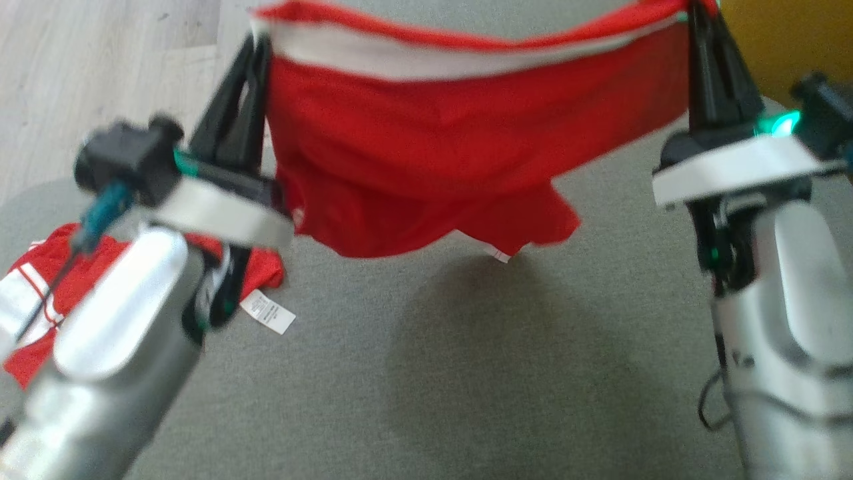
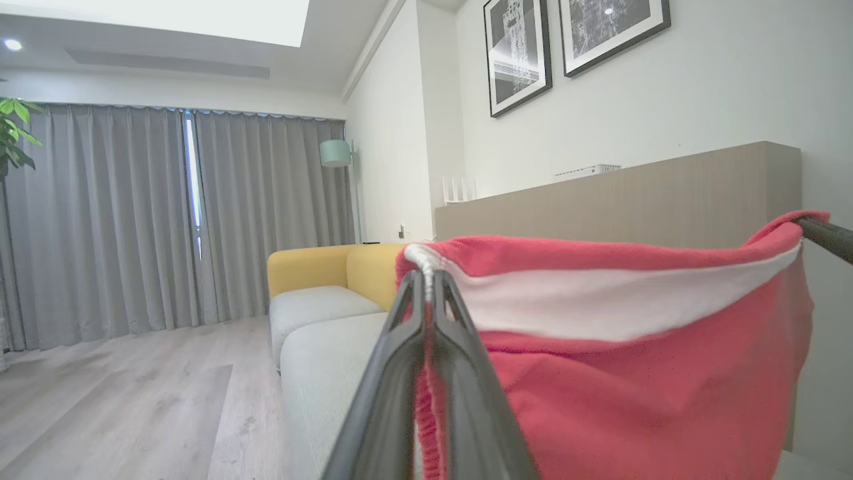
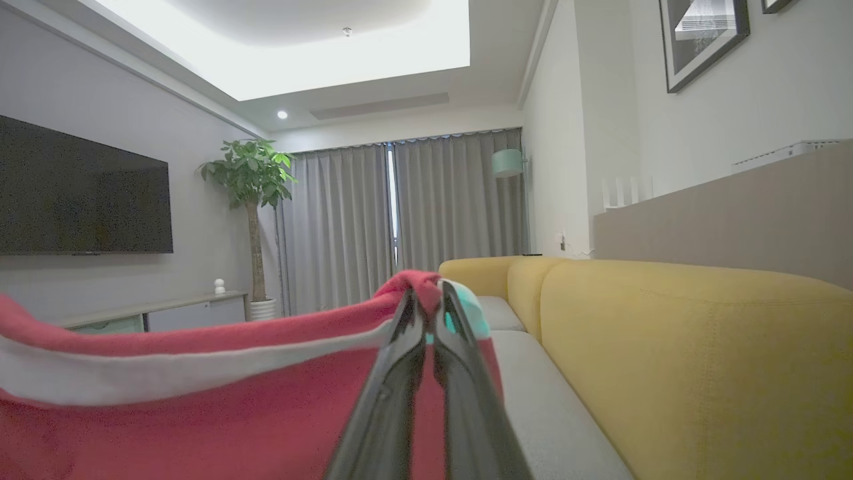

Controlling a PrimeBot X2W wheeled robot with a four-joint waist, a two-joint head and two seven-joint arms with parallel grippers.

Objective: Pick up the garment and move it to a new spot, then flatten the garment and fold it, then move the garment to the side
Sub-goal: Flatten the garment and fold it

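Observation:
A red garment (image 1: 426,153) with a white band along its top hangs stretched in the air between my two grippers, above the grey sofa seat (image 1: 426,373). My left gripper (image 1: 256,47) is shut on the garment's left top corner. At the right top corner my right gripper (image 1: 696,17) is shut on the cloth too. In the left wrist view the garment (image 2: 633,373) drapes to the right of my left gripper (image 2: 426,277), whose fingers pinch its edge. In the right wrist view the garment (image 3: 200,400) stretches left from my right gripper (image 3: 426,297).
A second red and white garment (image 1: 46,293) with a white label lies on the seat at the lower left, partly under my left forearm. The yellow sofa back (image 3: 693,347) runs along the right. Wooden floor (image 1: 100,67) lies beyond the seat's far left edge.

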